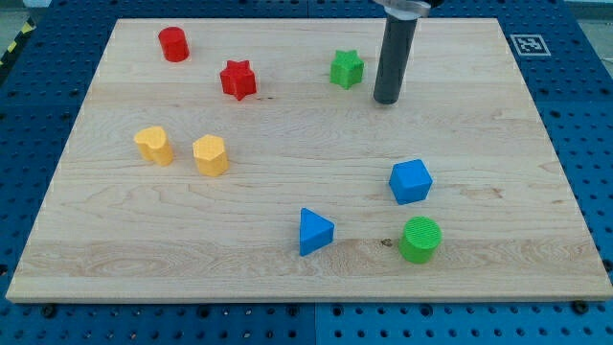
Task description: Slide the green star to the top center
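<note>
The green star (347, 68) sits on the wooden board (287, 278) near the view's top, a little right of centre. My tip (387, 99) is at the end of the dark rod, just to the right of the green star and slightly below it, with a small gap between them. The rod comes down from the view's top edge.
A red star (238, 80) and a red cylinder (173, 44) lie at the upper left. Two yellow blocks (153, 146) (211, 154) sit at mid left. A blue cube (410, 181), a blue triangle (314, 231) and a green cylinder (420, 240) lie at the lower right.
</note>
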`<state>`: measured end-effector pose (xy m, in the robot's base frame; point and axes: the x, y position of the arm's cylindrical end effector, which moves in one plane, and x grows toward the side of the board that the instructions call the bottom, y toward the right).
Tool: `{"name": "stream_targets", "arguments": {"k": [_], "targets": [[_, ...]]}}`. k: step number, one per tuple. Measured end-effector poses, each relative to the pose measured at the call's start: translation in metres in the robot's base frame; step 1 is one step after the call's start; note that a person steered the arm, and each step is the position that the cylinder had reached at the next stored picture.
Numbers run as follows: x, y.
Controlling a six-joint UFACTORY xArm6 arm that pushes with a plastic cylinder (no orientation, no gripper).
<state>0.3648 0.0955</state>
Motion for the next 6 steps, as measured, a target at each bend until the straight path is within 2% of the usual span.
{"name": "stream_targets", "arguments": {"k": [3,6], "targets": [[-0.078,-0.045],[-0.075,-0.048]]}}
